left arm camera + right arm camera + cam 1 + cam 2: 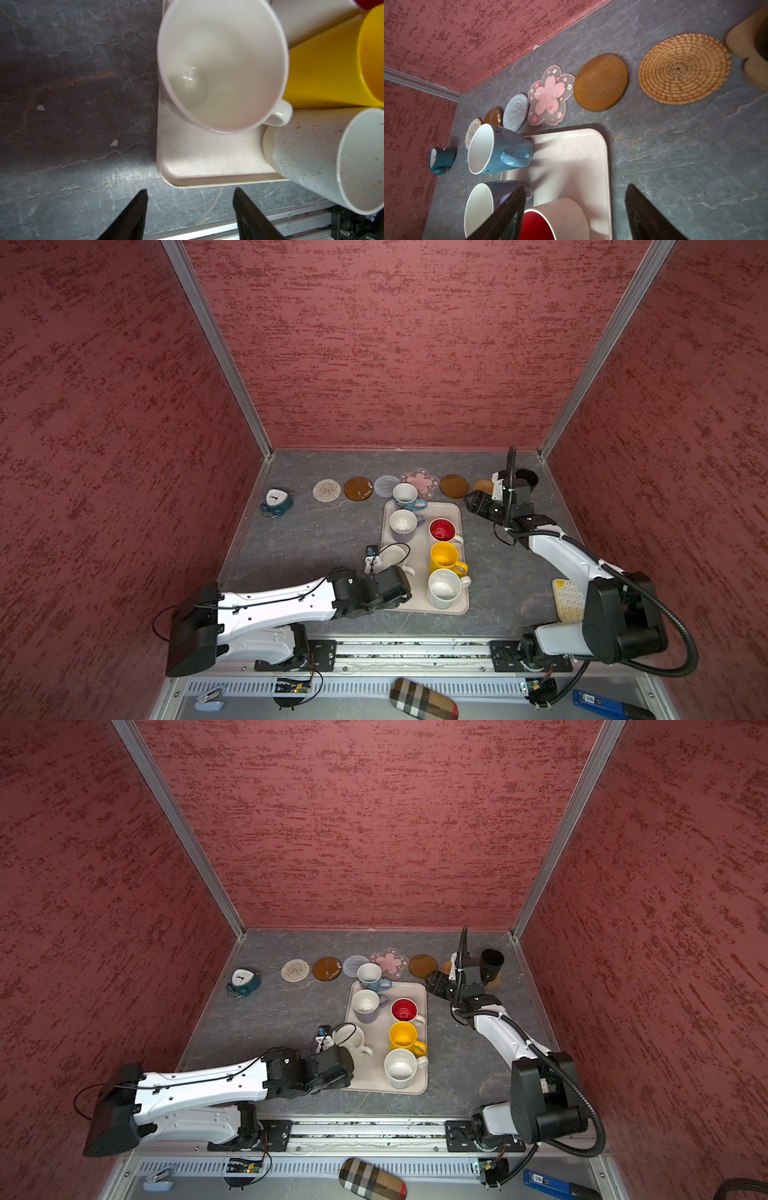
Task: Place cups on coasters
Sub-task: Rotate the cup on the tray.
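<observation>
The left gripper [190, 190] is open, its two black fingers apart with nothing between them. It hangs low over the dark grey stone-patterned table [72, 93], just beside the near left corner of the beige rectangular tray [207, 158]. The plain white ceramic mug [224, 66] stands upright on the tray just ahead of the fingers and is not touched by them. Its handle is turned toward the white speckled mug [311, 149], and the yellow mug [324, 68] is close beside that handle.

The right gripper [576, 186] is open too and holds nothing. It hovers over the far right part of the tray. Near one of its fingers are the white mug with red inside [558, 214] and the lavender mug [506, 187]; whether the finger touches them I cannot tell. The light blue mug with white inside [500, 153] stands at the far left corner of the tray.

Along the back of the table lies a row of coasters: a pale spiral disc [326, 490], a glossy brown disc [358, 488], a grey spiral disc [386, 486], a pink flower-shaped mat [424, 480], a second brown disc [454, 486] and a woven wicker disc [683, 68]. Only the black mug [492, 965] stands on a coaster — the tan scalloped coaster [741, 41] at the right end of the row, just beyond the right gripper.
</observation>
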Controlling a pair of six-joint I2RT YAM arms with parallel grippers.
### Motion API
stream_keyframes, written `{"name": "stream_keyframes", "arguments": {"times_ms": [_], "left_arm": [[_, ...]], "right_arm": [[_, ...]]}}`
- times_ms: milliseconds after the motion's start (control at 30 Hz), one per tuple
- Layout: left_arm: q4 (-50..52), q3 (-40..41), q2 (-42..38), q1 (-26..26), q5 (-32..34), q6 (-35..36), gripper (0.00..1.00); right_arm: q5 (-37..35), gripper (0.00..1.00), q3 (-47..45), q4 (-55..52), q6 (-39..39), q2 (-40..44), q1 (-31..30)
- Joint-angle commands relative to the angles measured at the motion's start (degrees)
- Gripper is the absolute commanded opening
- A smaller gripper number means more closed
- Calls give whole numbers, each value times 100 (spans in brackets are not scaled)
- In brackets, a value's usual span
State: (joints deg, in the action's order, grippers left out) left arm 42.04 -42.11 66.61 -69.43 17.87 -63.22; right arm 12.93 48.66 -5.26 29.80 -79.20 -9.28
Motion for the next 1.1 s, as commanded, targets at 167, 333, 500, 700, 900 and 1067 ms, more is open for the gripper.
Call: {"name": "stream_keyframes", "arguments": {"times_ms": [167,333,500,700,900,1067], "left_arm": [[-1536,635,-413,478,-167,1422,68],[-1742,742,-378,788,-481,1959,68],[-1699,783,-328,934,-574,2185,68],[-1873,948,-184,941,-551,2347,68],[-2096,1058,-211,986,-400,2566,58],[-2201,1069,-84,1102,-490,2706,50]], "right_arm": [[315,77,-190,541,-86,165,-10],[330,78,-222,613,-183,138,-7],[300,78,-223,640,-251,111,-7],[329,78,-234,689,-325,89,-5],[368,78,-281,772,-352,78,-11],[362,78,-284,789,-361,52,-11]]}}
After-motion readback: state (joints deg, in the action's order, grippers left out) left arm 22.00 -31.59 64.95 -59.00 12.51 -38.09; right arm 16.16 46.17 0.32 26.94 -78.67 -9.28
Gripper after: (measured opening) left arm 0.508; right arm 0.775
